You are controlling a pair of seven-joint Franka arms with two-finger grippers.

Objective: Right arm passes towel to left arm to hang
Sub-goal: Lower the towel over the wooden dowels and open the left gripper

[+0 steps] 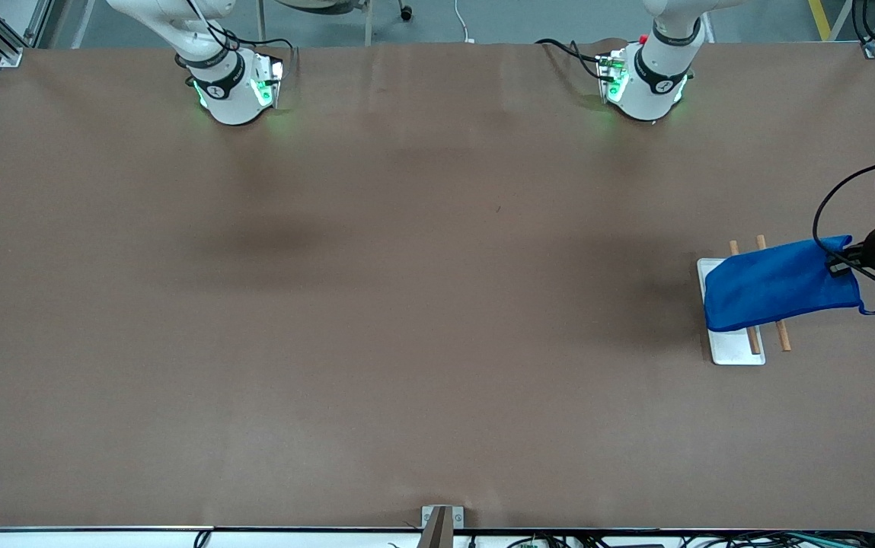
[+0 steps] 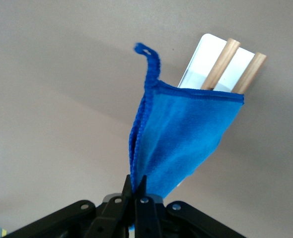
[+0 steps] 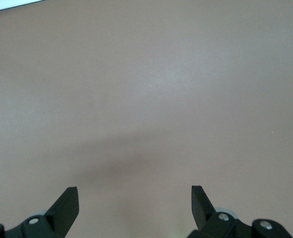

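Presently the left gripper (image 2: 134, 191), at the left arm's end of the table (image 1: 407, 304), has its jaws pinched tight on one edge of the towel (image 1: 780, 283). Towel hangs draped over two wooden rods (image 1: 783, 335) above a white base (image 1: 734, 346). Right gripper (image 3: 135, 202) waits over bare table, jaws wide apart, holding nothing.

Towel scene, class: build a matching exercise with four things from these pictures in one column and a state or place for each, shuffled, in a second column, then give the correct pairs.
Column 1
1. towel
2. left gripper
3. right gripper
4. white base

Column 2
A. open, over bare table
B. lies flat under the two wooden rods
C. draped over the rods, one end pinched
D. shut on blue cloth

Pairs: 1-C, 2-D, 3-A, 4-B
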